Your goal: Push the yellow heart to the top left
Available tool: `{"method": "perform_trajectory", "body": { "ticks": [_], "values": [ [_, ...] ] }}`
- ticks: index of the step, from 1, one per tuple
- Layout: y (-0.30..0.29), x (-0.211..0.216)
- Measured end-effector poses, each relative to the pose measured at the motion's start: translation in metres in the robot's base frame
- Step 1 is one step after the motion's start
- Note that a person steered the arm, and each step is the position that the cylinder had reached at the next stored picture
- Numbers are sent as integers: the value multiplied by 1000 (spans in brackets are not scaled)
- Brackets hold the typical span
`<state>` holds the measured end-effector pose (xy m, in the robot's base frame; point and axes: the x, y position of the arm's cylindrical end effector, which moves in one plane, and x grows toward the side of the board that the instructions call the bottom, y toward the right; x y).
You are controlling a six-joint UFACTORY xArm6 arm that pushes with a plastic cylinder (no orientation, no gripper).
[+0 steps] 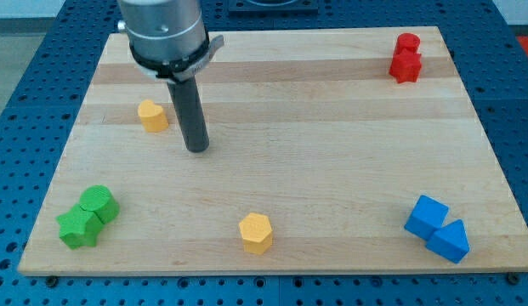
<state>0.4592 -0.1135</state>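
A small yellow heart block (pixel 151 115) lies on the wooden board (pixel 332 136) at the view's upper left. My tip (pixel 196 148) rests on the board just right of and slightly below the heart, a short gap apart. A yellow hexagon block (pixel 256 233) lies near the view's bottom centre.
Two red blocks (pixel 405 58) touch each other at the view's top right. Two blue blocks (pixel 437 228) sit together at the bottom right. Two green blocks (pixel 88 216) sit together at the bottom left. The board lies on a blue perforated table.
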Motion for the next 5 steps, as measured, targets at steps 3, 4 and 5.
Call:
{"method": "perform_trajectory", "body": {
  "ticks": [3, 4, 5],
  "values": [
    [-63, -84],
    [-64, -135],
    [-71, -162]
  ]
}}
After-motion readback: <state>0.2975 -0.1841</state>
